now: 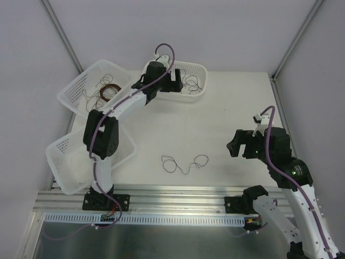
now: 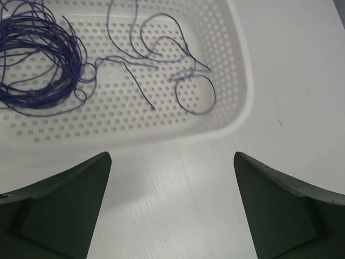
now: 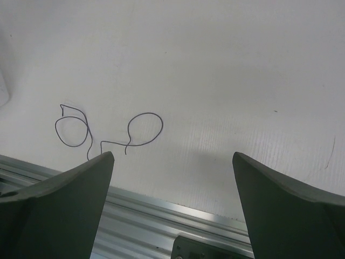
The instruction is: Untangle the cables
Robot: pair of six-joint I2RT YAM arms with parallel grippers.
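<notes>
A thin dark cable point(image 1: 185, 163) lies in loose loops on the table near the front edge; the right wrist view shows it point(image 3: 108, 132) just ahead of my left fingertip. More loose purple cables point(image 2: 161, 59) lie in the white perforated basket point(image 2: 237, 65) at the back, beside a bundle of purple loops point(image 2: 38, 59). My left gripper point(image 1: 146, 89) point(image 2: 172, 156) hangs over the table at that basket's near wall, open and empty. My right gripper point(image 1: 237, 145) point(image 3: 172, 155) hovers open at the right, holding nothing, over the table's front edge.
A second white basket point(image 1: 81, 89) at the back left holds a brown wire coil point(image 1: 108, 91). A third basket point(image 1: 62, 156) sits at the near left beside the left arm. An aluminium rail point(image 1: 178, 197) runs along the front edge.
</notes>
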